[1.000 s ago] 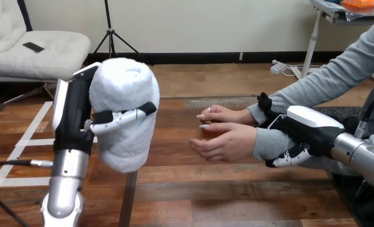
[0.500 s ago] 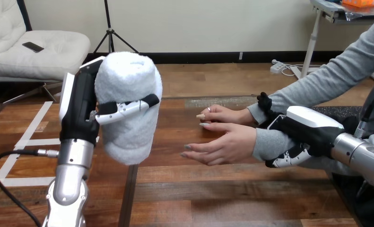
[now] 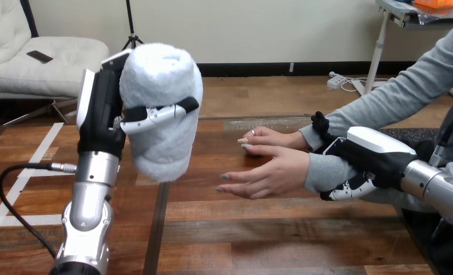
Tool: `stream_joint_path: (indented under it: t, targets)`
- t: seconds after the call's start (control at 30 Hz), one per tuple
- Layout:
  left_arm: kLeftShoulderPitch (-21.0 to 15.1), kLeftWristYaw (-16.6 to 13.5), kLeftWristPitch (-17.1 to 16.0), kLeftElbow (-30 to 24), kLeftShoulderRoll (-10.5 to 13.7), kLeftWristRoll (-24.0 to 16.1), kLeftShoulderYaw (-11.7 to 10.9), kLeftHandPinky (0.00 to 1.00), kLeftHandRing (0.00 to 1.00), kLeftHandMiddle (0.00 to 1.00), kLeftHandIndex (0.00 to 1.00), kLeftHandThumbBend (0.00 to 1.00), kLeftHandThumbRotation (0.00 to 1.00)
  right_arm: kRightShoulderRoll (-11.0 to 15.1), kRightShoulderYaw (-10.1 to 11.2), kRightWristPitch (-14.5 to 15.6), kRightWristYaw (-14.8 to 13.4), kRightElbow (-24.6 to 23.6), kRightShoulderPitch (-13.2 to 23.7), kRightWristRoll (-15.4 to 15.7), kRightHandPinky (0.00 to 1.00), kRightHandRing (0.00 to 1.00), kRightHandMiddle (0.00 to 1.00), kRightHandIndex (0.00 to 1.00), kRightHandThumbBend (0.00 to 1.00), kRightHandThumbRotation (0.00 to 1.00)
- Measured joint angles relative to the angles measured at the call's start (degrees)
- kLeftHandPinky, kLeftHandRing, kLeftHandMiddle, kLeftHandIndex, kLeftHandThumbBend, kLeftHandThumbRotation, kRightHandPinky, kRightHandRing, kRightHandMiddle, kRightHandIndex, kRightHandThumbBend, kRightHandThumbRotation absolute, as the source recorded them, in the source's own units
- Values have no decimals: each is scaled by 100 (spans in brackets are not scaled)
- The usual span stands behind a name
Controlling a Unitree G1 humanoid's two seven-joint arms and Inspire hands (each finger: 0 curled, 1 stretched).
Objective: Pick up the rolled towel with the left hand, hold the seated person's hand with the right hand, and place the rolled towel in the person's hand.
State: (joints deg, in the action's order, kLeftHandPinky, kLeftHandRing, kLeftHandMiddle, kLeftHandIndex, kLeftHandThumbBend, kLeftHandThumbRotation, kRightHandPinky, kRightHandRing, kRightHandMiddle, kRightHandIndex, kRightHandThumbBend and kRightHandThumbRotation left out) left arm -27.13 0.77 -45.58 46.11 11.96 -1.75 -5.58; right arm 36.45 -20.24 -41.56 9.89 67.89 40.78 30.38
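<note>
Since 1 second ago the left robot hand [image 3: 101, 117] has lifted the rolled towel [image 3: 165, 86] higher and a little toward the person. The person's nearer hand [image 3: 270, 175] has uncurled, and its fingers now stretch toward the towel. The left robot hand has its thumb and fingers wrapped round the upright white roll, well above the wooden counter [image 3: 258, 229]. The towel and the person's nearer hand are apart. The right robot hand [image 3: 373, 152] is curled round the person's grey-sleeved wrist [image 3: 321, 172], thumb over and fingers beneath. The person's farther hand [image 3: 267, 137] lies just behind.
</note>
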Motion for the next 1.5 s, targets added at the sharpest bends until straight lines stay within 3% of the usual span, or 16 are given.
stream_joint_path:
  t: [0.07,0.1,1.07,1.5]
  targets:
    - [-49,8,-51,53,0,12,0,31,35,39,41,61,0,-1,1,0,0,-1,0,-8,21,25,31,33,45,0]
    - [-274,18,-179,135,0,95,-1,31,34,39,41,61,0,-3,10,0,0,-14,0,-76,20,25,31,32,44,0]
    - [-282,111,-220,135,-1,155,-3,32,36,39,41,60,0,-68,10,-51,1,-24,2,-122,15,19,25,27,43,0]
    - [-282,155,-224,134,-44,188,-3,32,36,39,41,60,0,-140,10,-33,4,-25,23,-122,13,17,24,26,43,5]
